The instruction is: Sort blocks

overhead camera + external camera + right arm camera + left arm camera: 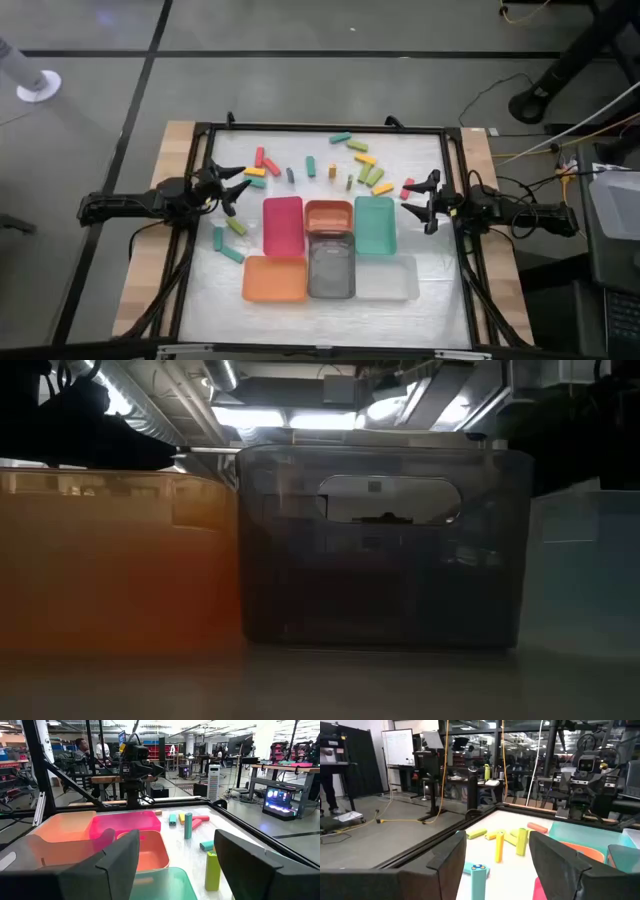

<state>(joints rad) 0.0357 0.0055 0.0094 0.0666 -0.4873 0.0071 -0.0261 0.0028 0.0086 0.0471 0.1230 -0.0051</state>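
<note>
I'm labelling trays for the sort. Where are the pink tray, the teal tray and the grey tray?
pink tray (283,226), high view, on its floor.
teal tray (374,224), high view, on its floor.
grey tray (331,270), high view, on its floor.

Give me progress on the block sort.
Done: nothing visible; the pink tray and teal tray look empty. In hand: nothing; the left gripper and right gripper hover open at the table's sides. Left: all the small coloured blocks, scattered on the white tabletop.

No text, label or number is legible anywhere
</note>
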